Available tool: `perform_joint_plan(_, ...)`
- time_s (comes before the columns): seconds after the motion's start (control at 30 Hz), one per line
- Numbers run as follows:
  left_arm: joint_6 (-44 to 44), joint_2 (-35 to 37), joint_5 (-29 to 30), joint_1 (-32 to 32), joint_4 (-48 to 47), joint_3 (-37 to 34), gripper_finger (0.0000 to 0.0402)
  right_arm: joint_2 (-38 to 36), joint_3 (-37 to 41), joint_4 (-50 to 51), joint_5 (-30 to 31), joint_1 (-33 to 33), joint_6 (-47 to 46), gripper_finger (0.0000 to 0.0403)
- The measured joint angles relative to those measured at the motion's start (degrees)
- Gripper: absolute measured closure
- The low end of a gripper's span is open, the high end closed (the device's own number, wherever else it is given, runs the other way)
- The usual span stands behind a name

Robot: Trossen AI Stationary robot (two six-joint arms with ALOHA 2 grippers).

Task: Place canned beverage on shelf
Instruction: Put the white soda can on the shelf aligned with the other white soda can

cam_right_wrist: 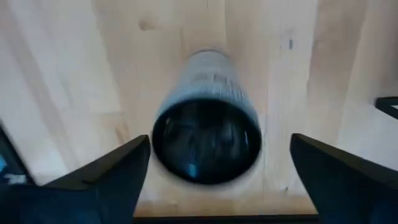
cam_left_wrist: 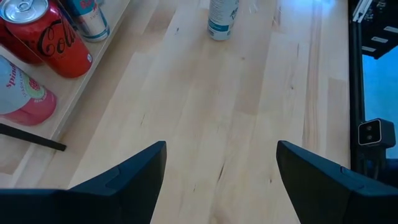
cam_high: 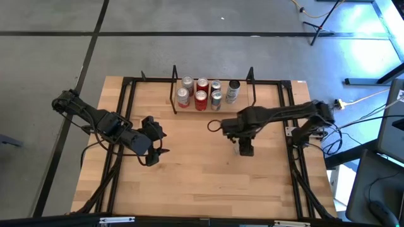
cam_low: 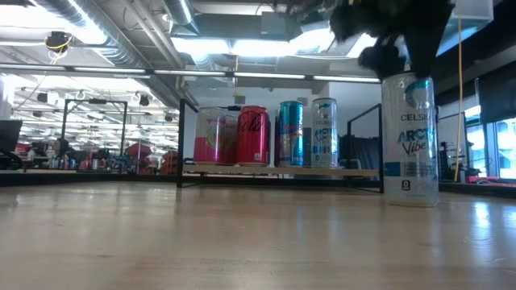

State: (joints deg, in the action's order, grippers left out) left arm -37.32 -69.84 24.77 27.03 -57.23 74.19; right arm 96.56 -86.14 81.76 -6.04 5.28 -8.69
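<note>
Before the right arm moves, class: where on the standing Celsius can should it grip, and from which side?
Grip the Celsius can around its straight middle wall, coming down from above: it stands upright on the table, and the right gripper already hangs open over its top.

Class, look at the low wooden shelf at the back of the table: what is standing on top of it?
The shelf holds several upright cans: two red, a pink one, and silver or blue ones. Front cans partly hide those behind, so their labels cannot be read.
</note>
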Motion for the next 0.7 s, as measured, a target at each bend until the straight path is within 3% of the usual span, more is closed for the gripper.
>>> perform_joint_plan(0.2,0.5,0.0,0.1,0.0,-0.2,0.0,0.0111,-11.0,0.5,-1.0,3.8,0.9,-6.5,0.0073)
perform_joint_plan(0.47,0.6,0.0,1.6,0.0,-0.2,0.0,0.0111,-33.2,15.4,-14.0,20.1,8.0,-25.5,0.0088)
perform_joint_plan(0.6,0.5,0.0,1.6,0.0,-0.2,0.0,0.0111,-40.2,22.7,-19.9,21.4,10.4,-40.6,0.0088)
perform_joint_plan(0.7,0.5,0.0,1.6,0.0,-0.2,0.0,0.0111,-42.6,27.1,-23.8,21.5,10.6,-46.9,0.0088)
